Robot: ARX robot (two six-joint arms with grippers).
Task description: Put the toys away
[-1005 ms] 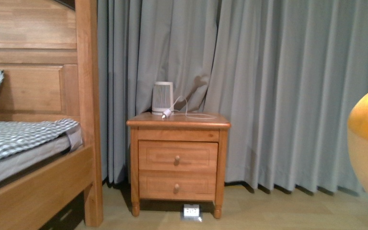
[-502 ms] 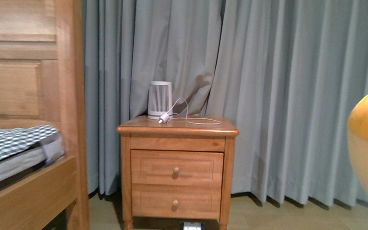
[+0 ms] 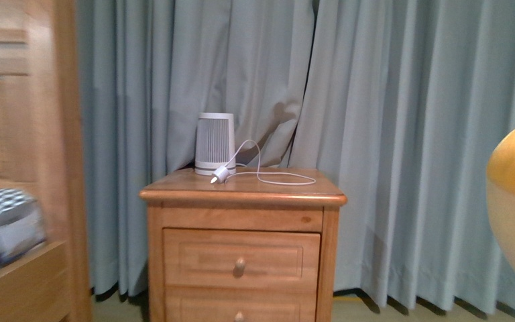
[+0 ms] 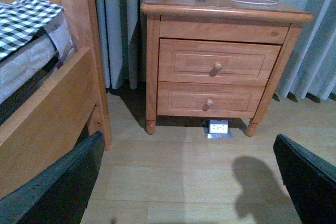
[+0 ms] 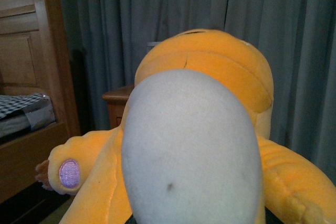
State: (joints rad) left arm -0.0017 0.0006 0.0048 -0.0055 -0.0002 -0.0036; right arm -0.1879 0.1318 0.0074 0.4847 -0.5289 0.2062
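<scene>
Right gripper: hidden behind the plush, which fills the right wrist view; I cannot tell how its jaws stand, though a toy up in the air at that arm is surely carried by it.
Plush, place: right at the right gripper, off the floor, well to the right of the left one.
Plush, long axis: it seems to run away from the wrist, pale belly nearest, orange bulk beyond, limbs splayed to both sides.
Left gripper: spread wide and empty, its dark fingers apart over bare floor.
Nearer arm: the right one, which already has the toy; the left is free.
Beside the left gripper: the bed frame, off to its left.
Ahead of the left gripper: the nightstand, both drawers closed, the top drawer with its knob facing the tool.
On top of it: a white ribbed device and a loose cable.
Behind: the curtain.
My guess: no bin is in sight; if a drawer is the place, the free left gripper would pull the knob.
</scene>
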